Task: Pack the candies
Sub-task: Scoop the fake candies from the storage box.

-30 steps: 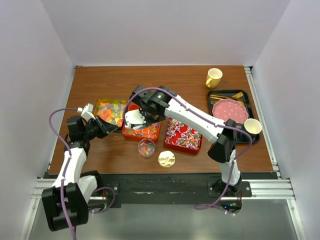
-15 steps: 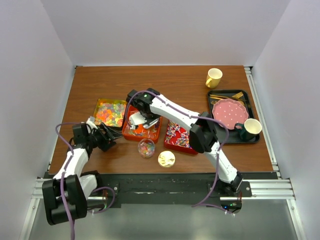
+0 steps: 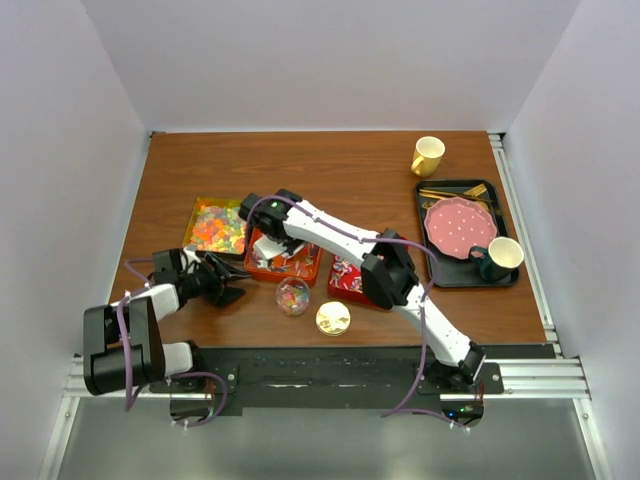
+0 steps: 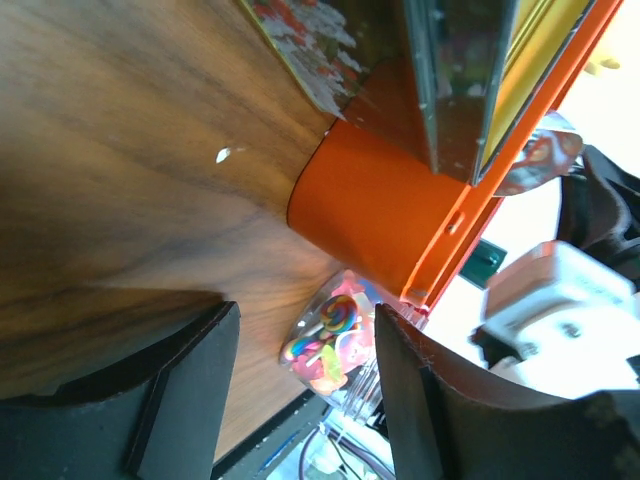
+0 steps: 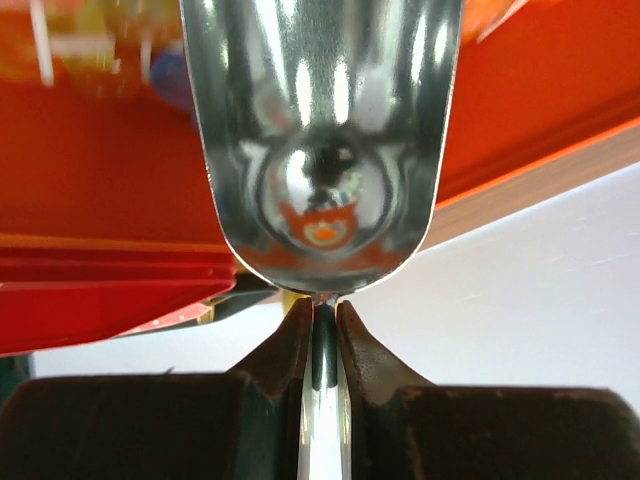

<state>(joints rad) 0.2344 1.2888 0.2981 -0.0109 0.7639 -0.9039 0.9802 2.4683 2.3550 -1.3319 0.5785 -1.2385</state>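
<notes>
A clear jar [image 3: 292, 296] holding mixed candies stands on the table; it also shows in the left wrist view [image 4: 335, 340]. My left gripper [image 3: 228, 284] is open low on the table, left of the jar, with its fingers [image 4: 190, 390] pointing at it. My right gripper [image 3: 268, 238] is shut on the handle of a metal scoop [image 5: 320, 130], held over the orange tray [image 3: 262, 268] of wrapped candies. The scoop bowl looks empty. Gummy candies [image 3: 220, 225] fill a yellow tray. Swirled candies [image 3: 350, 280] lie in a red tray, partly hidden by my right arm.
A round gold lid [image 3: 333, 318] lies right of the jar. At the back right stand a yellow mug [image 3: 427, 155] and a black tray [image 3: 430, 238] with a pink dotted plate [image 3: 460, 225], gold cutlery and a dark cup [image 3: 502, 255]. My right forearm crosses the middle.
My left gripper has dropped to the table and moved right and nearer, toward the jar. My right arm has folded and the scoop has come down over the orange tray.
</notes>
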